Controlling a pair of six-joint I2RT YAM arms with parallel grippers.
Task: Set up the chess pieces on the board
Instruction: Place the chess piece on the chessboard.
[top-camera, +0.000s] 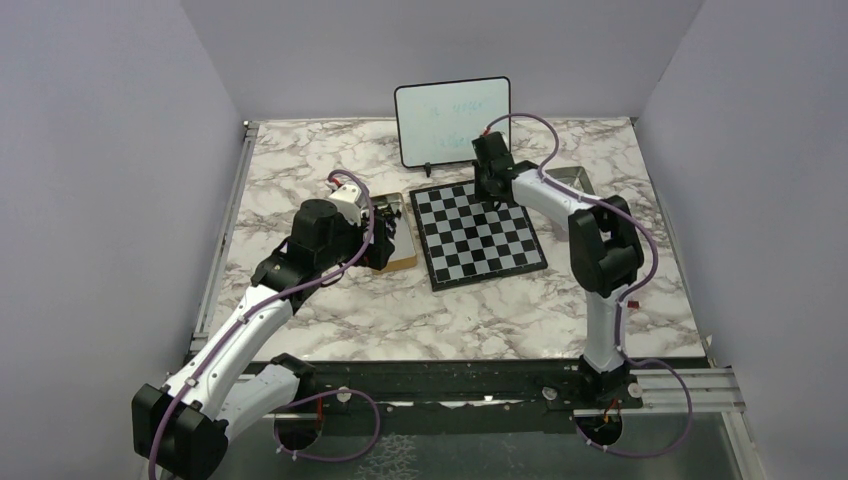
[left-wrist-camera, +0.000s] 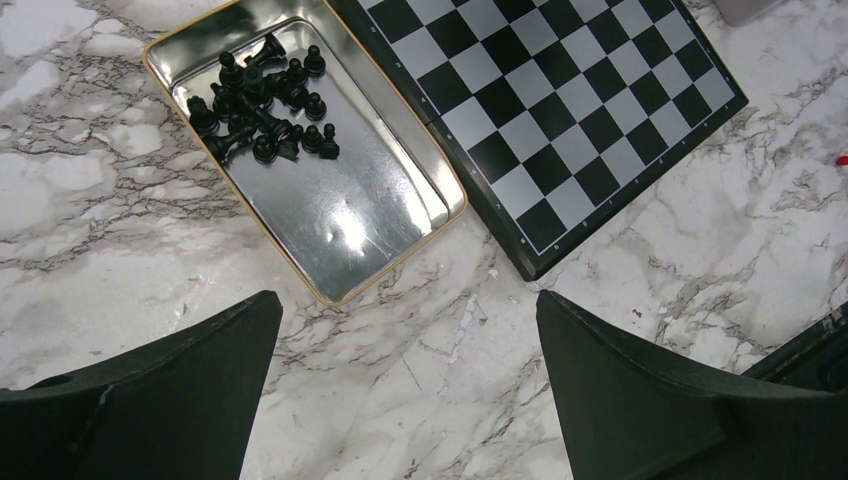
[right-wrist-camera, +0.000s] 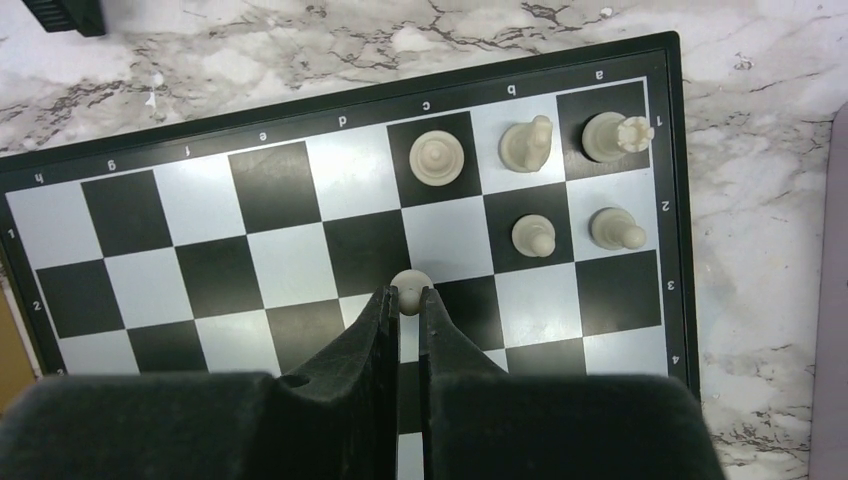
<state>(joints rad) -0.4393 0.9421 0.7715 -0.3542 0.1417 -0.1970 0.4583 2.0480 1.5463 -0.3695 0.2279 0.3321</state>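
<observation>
My right gripper (right-wrist-camera: 408, 303) is pinched shut on a pale pawn (right-wrist-camera: 410, 285), its round head poking out just past my fingertips. I cannot tell whether its foot touches the board (right-wrist-camera: 200, 240) beneath. The pawn hangs over the c file, about where the second rank meets the third. Ahead of these fingers and a little to their right stands a round-topped piece (right-wrist-camera: 436, 160) on c1. Further right along the same back rank are a knight (right-wrist-camera: 527, 143) on b1 and a rook (right-wrist-camera: 605, 137) on the a1 corner. Nearer to me, right of my fingertips, a second pawn (right-wrist-camera: 534, 236) stands upright on b2 and a third pawn (right-wrist-camera: 615, 229) on a2. Past the board's far edge runs the marble table (right-wrist-camera: 300, 50). My left gripper (left-wrist-camera: 405, 300) hangs above that marble with its jaws spread wide and nothing between them. Ahead of those fingers and to the left lies an open metal tin (left-wrist-camera: 370, 210), with a cluster of black pieces (left-wrist-camera: 260, 100) heaped at its far end. Ahead and to the right is a corner of the board, just beside the tin's long side, though I cannot tell whether the two touch. Seen from above, a whiteboard (top-camera: 452, 120) stands upright beyond my right fingers, past the board's far edge.
</observation>
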